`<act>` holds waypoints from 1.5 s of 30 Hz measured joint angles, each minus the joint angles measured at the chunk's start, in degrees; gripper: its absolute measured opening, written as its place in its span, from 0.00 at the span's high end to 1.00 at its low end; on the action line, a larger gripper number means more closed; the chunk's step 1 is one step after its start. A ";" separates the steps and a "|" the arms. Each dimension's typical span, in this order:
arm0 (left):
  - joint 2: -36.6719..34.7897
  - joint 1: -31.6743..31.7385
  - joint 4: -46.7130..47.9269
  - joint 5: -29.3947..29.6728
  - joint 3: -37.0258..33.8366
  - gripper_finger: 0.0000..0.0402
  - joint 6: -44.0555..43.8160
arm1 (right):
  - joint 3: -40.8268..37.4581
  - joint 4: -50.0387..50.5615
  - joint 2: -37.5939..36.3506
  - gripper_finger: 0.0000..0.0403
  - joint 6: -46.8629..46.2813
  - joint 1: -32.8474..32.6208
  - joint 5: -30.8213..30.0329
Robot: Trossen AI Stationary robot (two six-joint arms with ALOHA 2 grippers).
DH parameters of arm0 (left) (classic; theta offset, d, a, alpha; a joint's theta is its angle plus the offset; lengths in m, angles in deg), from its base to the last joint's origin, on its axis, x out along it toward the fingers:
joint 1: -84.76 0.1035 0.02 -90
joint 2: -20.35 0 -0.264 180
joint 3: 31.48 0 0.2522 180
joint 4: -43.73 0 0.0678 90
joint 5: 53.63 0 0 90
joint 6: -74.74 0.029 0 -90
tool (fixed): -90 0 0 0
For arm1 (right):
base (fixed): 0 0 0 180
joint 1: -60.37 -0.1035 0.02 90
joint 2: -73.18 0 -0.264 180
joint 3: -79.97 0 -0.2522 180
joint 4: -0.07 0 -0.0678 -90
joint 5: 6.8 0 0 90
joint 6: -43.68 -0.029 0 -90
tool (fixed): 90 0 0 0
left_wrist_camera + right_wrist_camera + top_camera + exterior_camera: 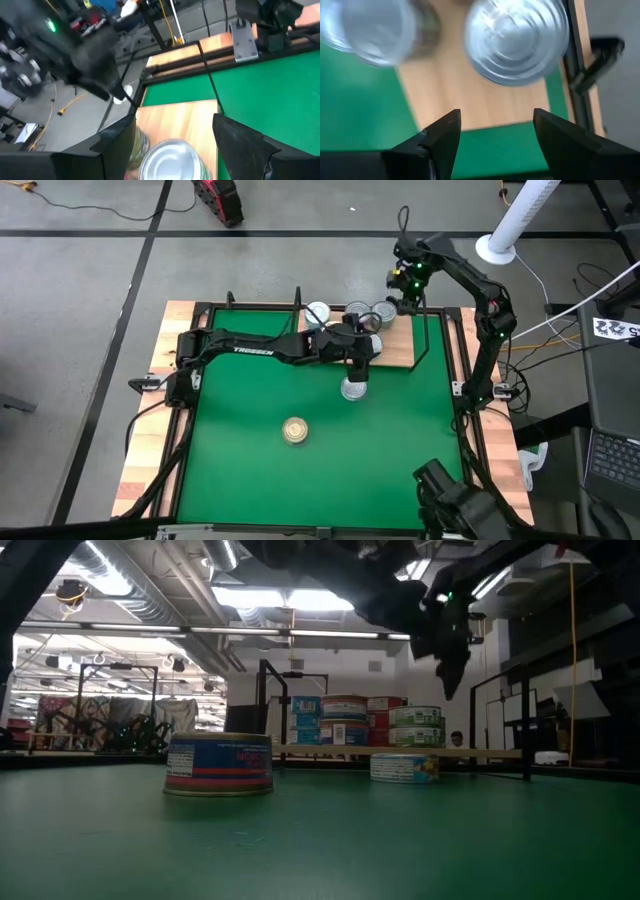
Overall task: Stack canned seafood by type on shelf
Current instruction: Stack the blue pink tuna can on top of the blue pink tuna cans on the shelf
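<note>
Over the shelf (pixel 400 345), where most tins (pixel 318 312) are already gathered in stacks, both the left pincer (pixel 358 352) and the right pincer (pixel 405 302) are held spread and empty, while two tins are left on the green surface (pixel 240 450) in front of the shelf, presumably awaiting collection.

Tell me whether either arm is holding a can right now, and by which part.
Nothing is held. The left gripper and the right gripper both hover above the shelf with jaws open and empty.
</note>
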 joint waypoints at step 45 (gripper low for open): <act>-12.79 -37.50 80.87 -0.64 -0.10 0.35 -73.21 | -5.62 -14.88 -14.75 0.44 -7.47 -62.08 20.26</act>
